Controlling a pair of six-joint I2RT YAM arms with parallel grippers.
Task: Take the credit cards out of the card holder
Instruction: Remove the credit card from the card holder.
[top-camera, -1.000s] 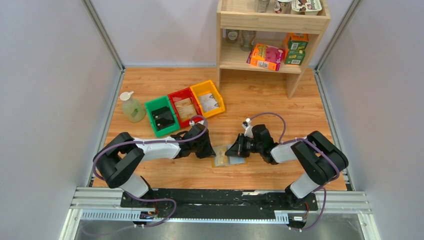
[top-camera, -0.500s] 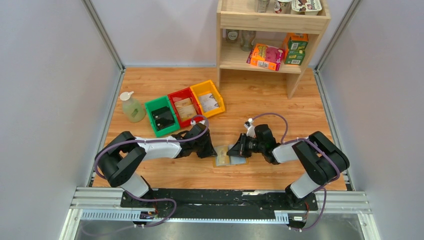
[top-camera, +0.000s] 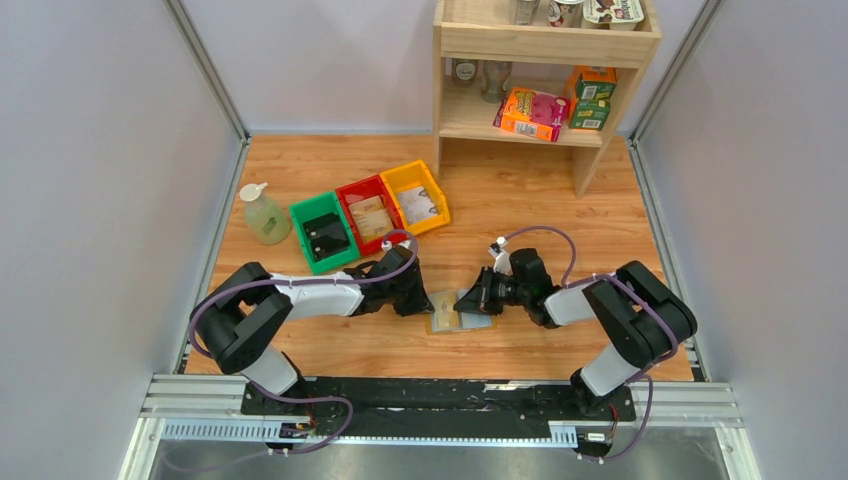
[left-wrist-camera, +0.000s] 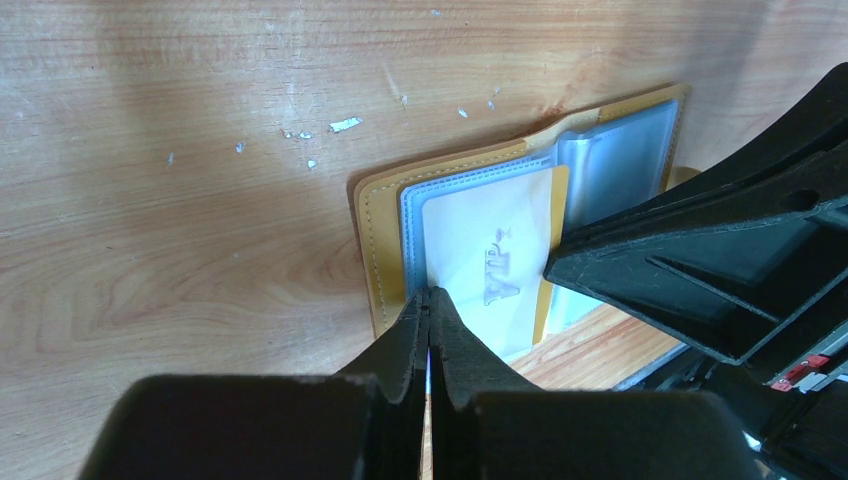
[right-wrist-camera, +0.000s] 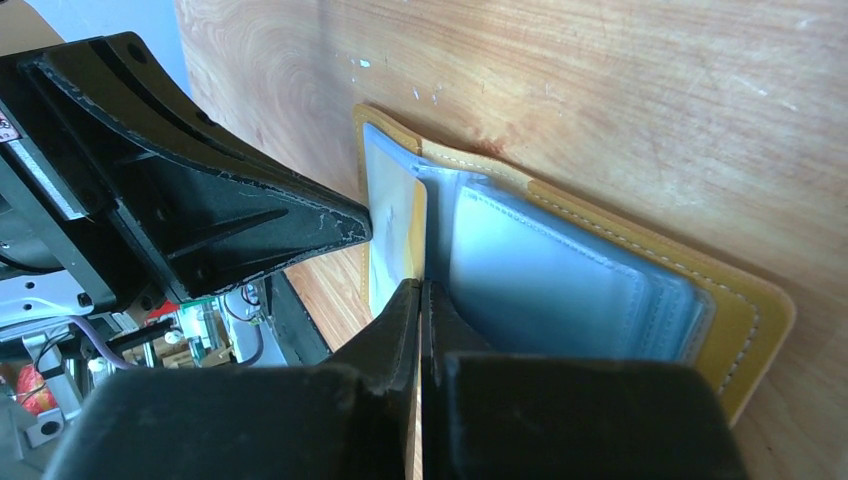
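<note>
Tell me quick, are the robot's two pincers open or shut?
Left pincer: shut, tips at the card holder edge; can't tell if it holds anything.
Right pincer: shut, tips at the card holder too; can't tell either.

The left hand (left-wrist-camera: 430, 296) hides a lower corner of the pale card (left-wrist-camera: 490, 245).

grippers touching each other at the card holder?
Apart. Left wrist view: the left gripper and right gripper are both shut, and a strip of the white card shows between their tips.
</note>
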